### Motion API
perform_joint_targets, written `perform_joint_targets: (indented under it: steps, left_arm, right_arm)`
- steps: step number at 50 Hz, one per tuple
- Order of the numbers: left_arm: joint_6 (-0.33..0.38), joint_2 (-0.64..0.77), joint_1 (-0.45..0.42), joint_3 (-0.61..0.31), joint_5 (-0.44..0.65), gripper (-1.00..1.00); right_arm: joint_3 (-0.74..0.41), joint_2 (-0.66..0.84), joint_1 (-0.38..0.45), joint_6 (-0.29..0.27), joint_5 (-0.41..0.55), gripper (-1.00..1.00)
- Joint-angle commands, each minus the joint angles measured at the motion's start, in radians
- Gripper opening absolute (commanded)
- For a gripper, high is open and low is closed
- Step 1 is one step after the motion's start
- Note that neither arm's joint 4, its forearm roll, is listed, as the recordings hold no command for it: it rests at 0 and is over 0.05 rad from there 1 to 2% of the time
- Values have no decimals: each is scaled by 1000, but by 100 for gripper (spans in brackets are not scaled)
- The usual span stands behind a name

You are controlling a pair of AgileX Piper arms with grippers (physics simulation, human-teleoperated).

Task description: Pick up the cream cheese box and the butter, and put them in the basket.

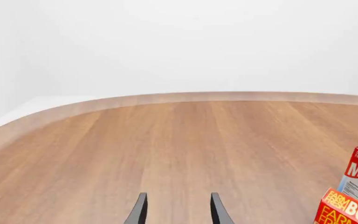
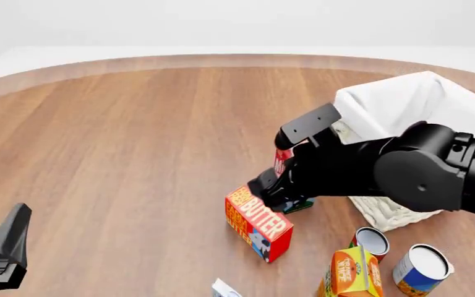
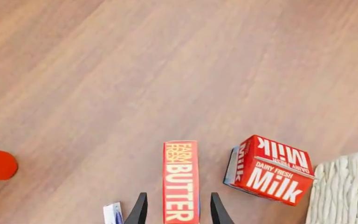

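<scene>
In my left wrist view the left gripper stands open and empty over bare table. From the front, the butter lies near-left of the basket, whose visible lining holds nothing. In my right wrist view the open right gripper straddles the butter; I'd descend squarely, then close, avoiding the milk carton.

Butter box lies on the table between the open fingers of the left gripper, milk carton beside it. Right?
Not quite: it is the right gripper whose open fingers straddle the butter box, as the right wrist view shows. The milk carton does stand beside it on the table.
</scene>
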Motion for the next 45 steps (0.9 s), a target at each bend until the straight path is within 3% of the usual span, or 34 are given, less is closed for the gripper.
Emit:
perform_joint_targets:
  steps: [1,22,45]
  left_arm:
    - [0,0,0,0,0,100]
    - [0,0,0,0,0,100]
    - [0,0,0,0,0,100]
  right_arm:
    - [4,26,7,2,-15,100]
    - [52,52,20,44,-80,100]
    - [64,76,-2,19,-104,100]
